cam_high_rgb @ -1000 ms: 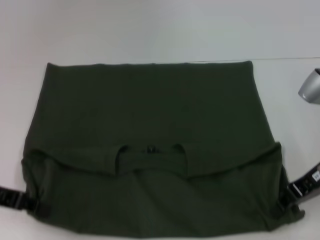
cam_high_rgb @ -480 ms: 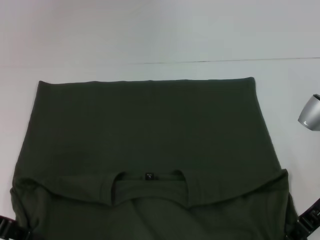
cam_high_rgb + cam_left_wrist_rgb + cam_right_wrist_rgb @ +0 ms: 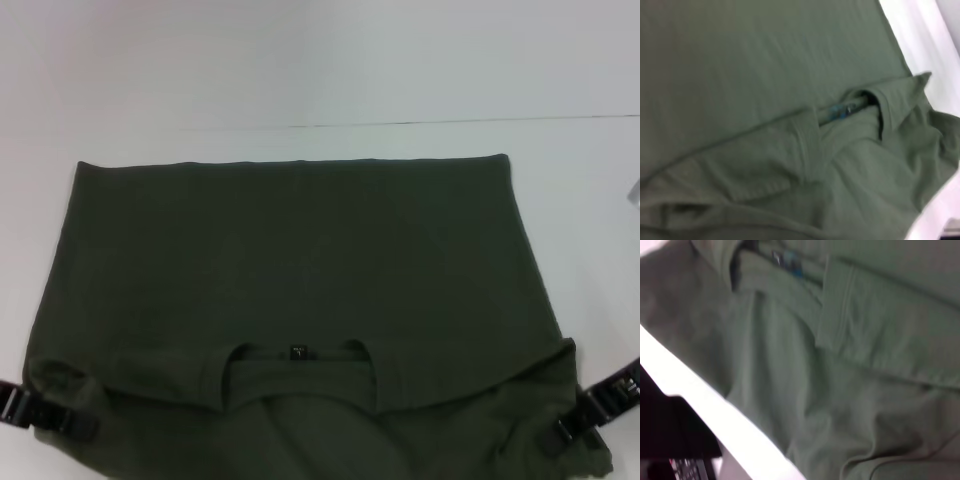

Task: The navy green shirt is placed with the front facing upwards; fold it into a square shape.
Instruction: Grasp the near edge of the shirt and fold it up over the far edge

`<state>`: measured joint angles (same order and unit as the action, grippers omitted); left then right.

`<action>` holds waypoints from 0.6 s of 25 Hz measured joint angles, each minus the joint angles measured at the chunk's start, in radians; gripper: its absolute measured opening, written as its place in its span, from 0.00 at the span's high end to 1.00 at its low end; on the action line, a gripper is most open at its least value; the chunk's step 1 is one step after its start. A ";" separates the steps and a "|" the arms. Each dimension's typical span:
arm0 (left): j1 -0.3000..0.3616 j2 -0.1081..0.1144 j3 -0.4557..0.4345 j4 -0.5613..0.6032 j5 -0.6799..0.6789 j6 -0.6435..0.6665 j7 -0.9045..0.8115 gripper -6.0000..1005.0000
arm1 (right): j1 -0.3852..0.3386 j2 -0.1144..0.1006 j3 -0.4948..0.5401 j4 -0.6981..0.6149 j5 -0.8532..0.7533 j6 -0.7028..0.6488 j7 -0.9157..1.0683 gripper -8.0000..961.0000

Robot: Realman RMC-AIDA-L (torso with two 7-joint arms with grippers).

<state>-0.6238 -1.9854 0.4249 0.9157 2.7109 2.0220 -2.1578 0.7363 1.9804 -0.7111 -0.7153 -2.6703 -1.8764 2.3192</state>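
The navy green shirt lies spread on the white table with plain green cloth facing up. Its round collar with a small label sits near the front, under a folded-over edge. My left gripper is at the shirt's near left side and my right gripper at its near right side. Each appears shut on bunched cloth. The left wrist view shows the collar and its blue label. The right wrist view shows the same label and creased cloth. The chest print is hidden.
Bare white table runs beyond the shirt's far edge and along both sides. A sliver of a silver object shows at the right border. A line across the table lies behind the shirt.
The shirt has slid toward me, its far edge now lower in the head view. Both grippers dipped out at the bottom, then came back up at the shirt's sides. The silver object moved rightward.
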 joint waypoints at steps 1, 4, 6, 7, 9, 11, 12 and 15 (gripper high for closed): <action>-0.004 0.003 -0.010 0.000 0.000 -0.010 0.000 0.97 | 0.001 -0.001 0.017 -0.001 0.002 0.001 -0.003 0.92; -0.018 0.013 -0.043 -0.002 0.000 -0.034 -0.005 0.97 | 0.006 -0.010 0.070 -0.001 0.016 0.007 -0.010 0.92; -0.029 0.022 -0.071 -0.003 0.000 -0.059 -0.011 0.97 | 0.007 -0.019 0.094 0.001 0.039 0.021 -0.009 0.92; -0.034 0.026 -0.087 -0.004 0.000 -0.074 -0.014 0.97 | 0.007 -0.026 0.108 0.001 0.056 0.035 -0.005 0.92; -0.045 0.035 -0.123 -0.004 0.000 -0.102 -0.018 0.97 | 0.003 -0.039 0.136 0.002 0.089 0.062 0.007 0.92; -0.054 0.043 -0.154 -0.007 0.000 -0.129 -0.021 0.97 | -0.002 -0.054 0.174 0.006 0.117 0.100 0.026 0.92; -0.059 0.047 -0.172 -0.009 -0.001 -0.149 -0.022 0.97 | -0.004 -0.061 0.194 0.011 0.130 0.123 0.038 0.92; -0.066 0.052 -0.206 -0.011 -0.035 -0.203 -0.028 0.97 | -0.009 -0.076 0.244 0.031 0.163 0.183 0.067 0.92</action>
<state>-0.6894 -1.9330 0.2184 0.9049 2.6758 1.8190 -2.1862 0.7273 1.9048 -0.4672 -0.6840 -2.5071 -1.6936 2.3857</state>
